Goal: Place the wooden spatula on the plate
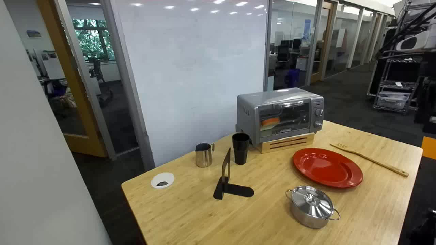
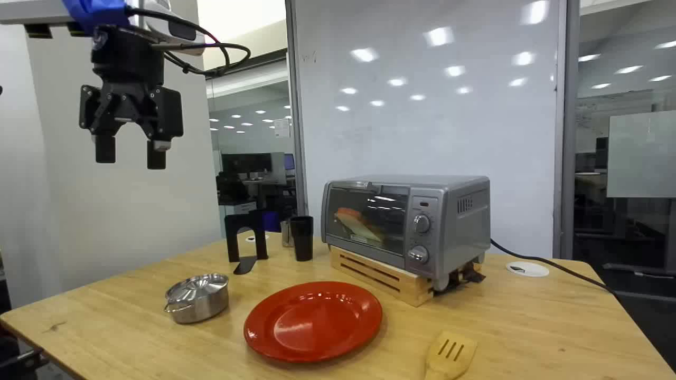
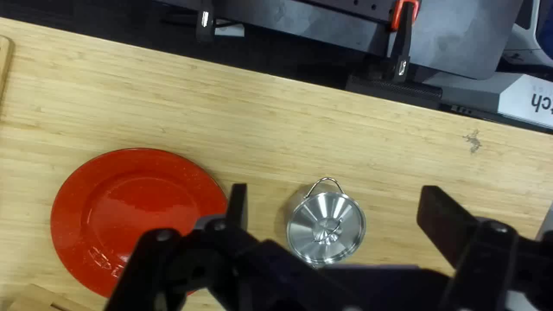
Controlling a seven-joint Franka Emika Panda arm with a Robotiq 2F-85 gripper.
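The wooden spatula [image 1: 372,160] lies flat on the table beside the plate, apart from it. Its slotted head [image 2: 449,354] shows in an exterior view, with the handle cut off by the frame. What looks like its handle end [image 3: 3,60] shows at the left edge of the wrist view. The round red plate [image 1: 328,166] lies on the table between the spatula and the pot; it also shows in the wrist view [image 3: 138,207], with nothing on it. My gripper [image 2: 130,155] is open and empty, high above the table, with the pot between its fingers in the wrist view [image 3: 337,211].
A lidded silver pot [image 1: 311,211] stands near the plate. A toaster oven [image 1: 282,112] on a wooden stand [image 1: 287,143] is behind the plate. A black cup [image 1: 240,149], a metal pitcher [image 1: 203,156] and a black angled stand [image 1: 238,190] stand farther along the table.
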